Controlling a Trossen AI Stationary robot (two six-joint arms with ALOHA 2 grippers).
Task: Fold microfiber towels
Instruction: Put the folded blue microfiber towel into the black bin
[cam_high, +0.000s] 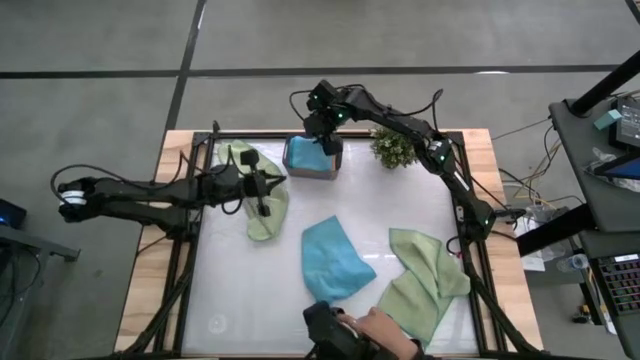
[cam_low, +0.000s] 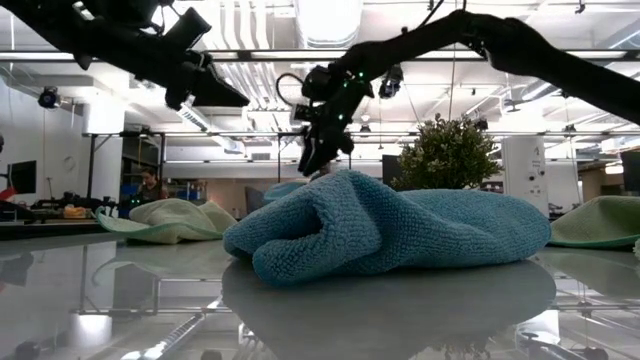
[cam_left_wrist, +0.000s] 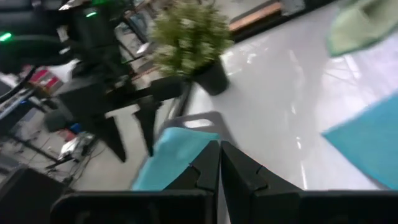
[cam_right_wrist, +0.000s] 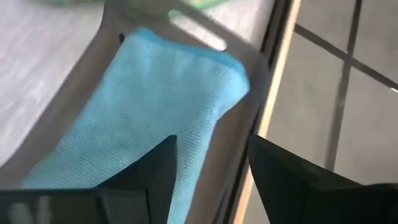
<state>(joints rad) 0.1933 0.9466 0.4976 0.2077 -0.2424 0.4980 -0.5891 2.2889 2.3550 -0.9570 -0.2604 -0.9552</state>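
A folded blue towel (cam_right_wrist: 149, 106) lies in the grey tray (cam_high: 327, 172) at the glossy white table's (cam_high: 250, 290) far edge, the right gripper (cam_high: 325, 143) open above it, the left gripper (cam_high: 262, 198) closed over a green towel (cam_high: 262, 215).

two green towels (cam_high: 258, 195), two blue towels (cam_high: 335, 258), one plant (cam_high: 393, 148), one tray (cam_high: 329, 171)

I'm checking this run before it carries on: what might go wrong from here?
The right gripper stands open just above the folded blue towel in the grey tray; lifting away may snag the cloth and undo the fold. The left gripper, shut, hovers over a crumpled green towel and may drag it.
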